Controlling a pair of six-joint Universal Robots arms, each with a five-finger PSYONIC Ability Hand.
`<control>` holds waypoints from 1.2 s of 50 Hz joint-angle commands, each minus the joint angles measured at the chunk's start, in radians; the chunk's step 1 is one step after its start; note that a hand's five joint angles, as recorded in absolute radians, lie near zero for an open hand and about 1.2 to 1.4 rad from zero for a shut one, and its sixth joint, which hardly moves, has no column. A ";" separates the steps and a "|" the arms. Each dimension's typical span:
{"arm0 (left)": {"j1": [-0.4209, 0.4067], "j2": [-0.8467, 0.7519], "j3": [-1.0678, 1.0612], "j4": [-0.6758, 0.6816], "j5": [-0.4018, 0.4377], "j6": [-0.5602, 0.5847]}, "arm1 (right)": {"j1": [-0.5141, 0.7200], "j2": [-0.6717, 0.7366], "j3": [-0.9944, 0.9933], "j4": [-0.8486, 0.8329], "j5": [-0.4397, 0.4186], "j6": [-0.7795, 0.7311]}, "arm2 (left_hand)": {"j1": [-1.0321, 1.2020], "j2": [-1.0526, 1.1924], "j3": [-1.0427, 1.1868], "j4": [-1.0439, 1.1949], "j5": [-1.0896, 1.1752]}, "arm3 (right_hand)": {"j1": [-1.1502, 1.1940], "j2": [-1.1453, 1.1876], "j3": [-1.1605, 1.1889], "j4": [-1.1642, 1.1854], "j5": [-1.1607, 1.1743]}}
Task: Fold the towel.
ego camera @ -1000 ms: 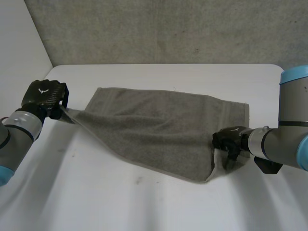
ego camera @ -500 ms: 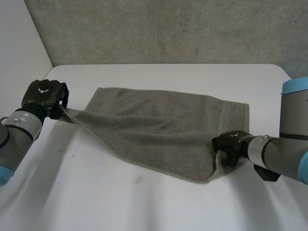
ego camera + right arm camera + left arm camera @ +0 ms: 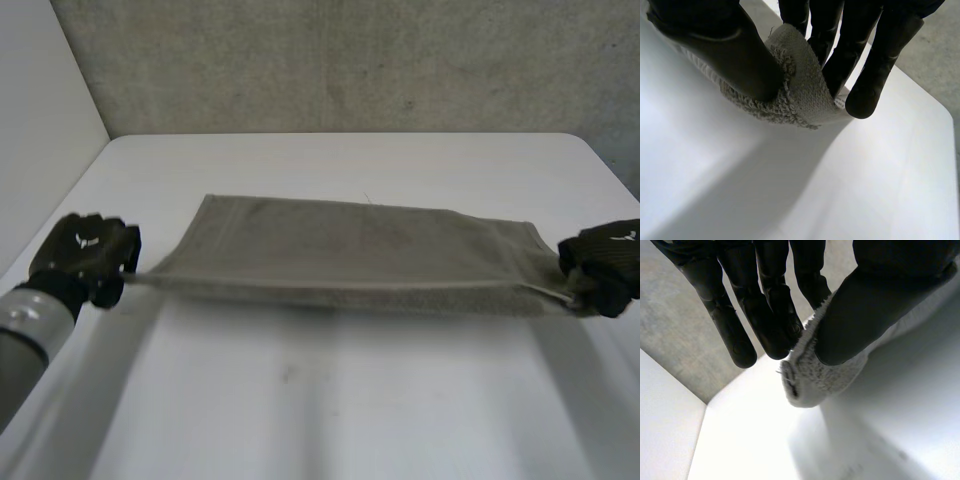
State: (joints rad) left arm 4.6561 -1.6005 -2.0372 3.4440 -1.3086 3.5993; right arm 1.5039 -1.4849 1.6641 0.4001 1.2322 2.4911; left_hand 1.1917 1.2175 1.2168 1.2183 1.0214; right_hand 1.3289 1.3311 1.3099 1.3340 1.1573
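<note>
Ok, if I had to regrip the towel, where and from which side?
Take the towel at a near corner, from that short end, where the left hand and right hand pinch it. The near edge is raised and taut between them, far edge on the table, so the corners stand free.

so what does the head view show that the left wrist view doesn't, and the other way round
Head view: the whole towel stretched between the left hand and the right hand, each at a near corner, with its far edge lying on the table. Left wrist view: the grip close up, straight fingers and thumb pinching the towel's fluffy corner above the table. Both: the left hand, the towel and the white table.
</note>
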 commanded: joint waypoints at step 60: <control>-0.226 -1.047 1.264 -0.039 -0.103 0.064 | 0.128 0.747 -0.730 -0.236 0.211 0.319 | 0.205 0.179 0.179 0.178 0.200 | 0.067 0.065 0.086 0.062 0.064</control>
State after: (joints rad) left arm 4.4299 -2.6446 -0.7836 3.4041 -1.4122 3.6627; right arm 1.6206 -0.7474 0.9544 0.1634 1.4450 2.8115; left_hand 1.2008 1.2176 1.2172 1.2188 1.0303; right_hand 1.3294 1.3311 1.3296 1.3339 1.1574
